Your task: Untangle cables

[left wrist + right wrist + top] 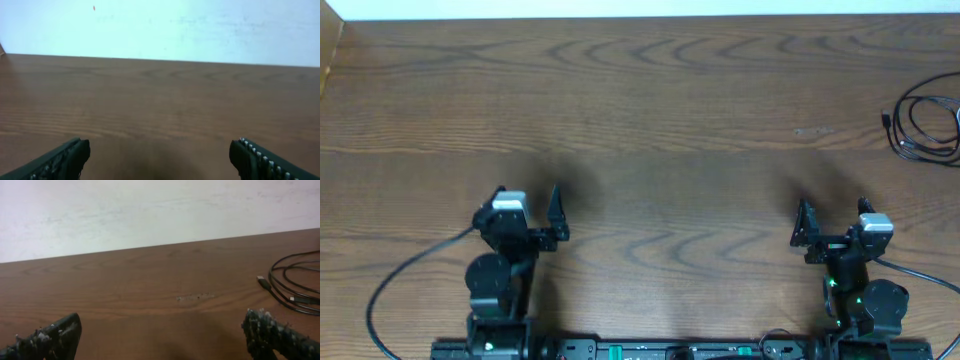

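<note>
A coil of thin black cable (925, 125) lies at the far right edge of the table, with a small plug end toward the left. It also shows in the right wrist view (295, 287), ahead and to the right of the jaws. A white cord is not clearly visible; only a pale glint shows at the coil's right edge. My left gripper (528, 200) (160, 150) is open and empty near the front left. My right gripper (834, 212) (162, 325) is open and empty near the front right, well short of the coil.
The wooden table (650, 110) runs to a pale wall at the back. A thick black wire trails off the left arm's wrist camera, and another runs off the right wrist camera. A small pale scuff (812, 131) marks the wood.
</note>
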`<move>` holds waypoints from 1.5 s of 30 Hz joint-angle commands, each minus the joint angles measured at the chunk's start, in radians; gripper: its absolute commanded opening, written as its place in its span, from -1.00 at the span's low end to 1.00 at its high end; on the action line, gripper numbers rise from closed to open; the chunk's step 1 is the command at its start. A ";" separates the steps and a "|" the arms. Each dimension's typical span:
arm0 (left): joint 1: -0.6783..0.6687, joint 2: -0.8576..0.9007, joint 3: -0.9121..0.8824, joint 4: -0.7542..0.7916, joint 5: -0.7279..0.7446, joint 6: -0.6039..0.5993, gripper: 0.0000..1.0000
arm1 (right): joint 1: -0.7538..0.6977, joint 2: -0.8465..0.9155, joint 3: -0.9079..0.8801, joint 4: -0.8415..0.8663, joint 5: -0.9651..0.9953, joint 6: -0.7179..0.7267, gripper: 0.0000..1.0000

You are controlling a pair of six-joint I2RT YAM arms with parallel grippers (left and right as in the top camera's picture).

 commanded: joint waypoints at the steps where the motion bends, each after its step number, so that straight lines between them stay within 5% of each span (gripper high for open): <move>1: 0.006 -0.084 -0.069 0.009 0.012 0.041 0.88 | -0.008 -0.005 -0.004 -0.001 -0.006 -0.014 0.99; 15: 0.010 -0.301 -0.145 -0.143 -0.013 0.047 0.88 | -0.008 -0.005 -0.004 -0.001 -0.006 -0.014 0.99; 45: 0.010 -0.294 -0.144 -0.140 -0.014 0.047 0.88 | -0.008 -0.005 -0.004 -0.001 -0.006 -0.014 0.98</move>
